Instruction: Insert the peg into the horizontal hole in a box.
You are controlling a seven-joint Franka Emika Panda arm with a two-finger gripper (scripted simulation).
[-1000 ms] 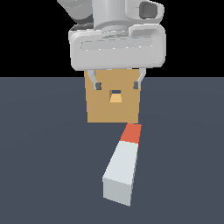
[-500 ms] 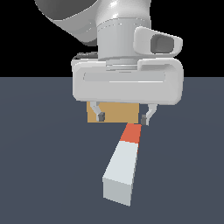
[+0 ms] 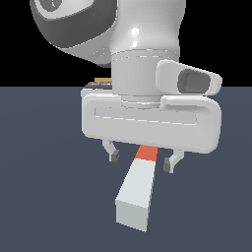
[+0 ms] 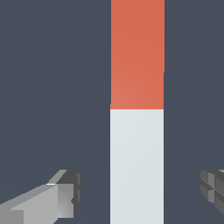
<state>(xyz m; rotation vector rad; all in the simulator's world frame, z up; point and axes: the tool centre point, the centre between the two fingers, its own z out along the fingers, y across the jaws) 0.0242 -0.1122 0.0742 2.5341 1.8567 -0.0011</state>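
Observation:
The peg (image 3: 139, 189) lies flat on the dark floor, pale grey-white with a red-orange far end (image 3: 147, 153). My gripper (image 3: 142, 161) hangs low over the peg, open, one finger on each side of the bar near where red meets white. In the wrist view the peg (image 4: 137, 144) runs between the two fingertips (image 4: 65, 192), with a gap on both sides. The box is almost wholly hidden behind my hand; only a tan sliver (image 3: 102, 79) shows. The hole is hidden.
The dark grey floor (image 3: 44, 197) spreads all around the peg. My white hand and arm fill the upper middle of the exterior view and block what lies behind them.
My hand has come forward and down from in front of the box until its open fingers straddle the peg. The box has gone from plain sight to hidden. The peg has not moved.

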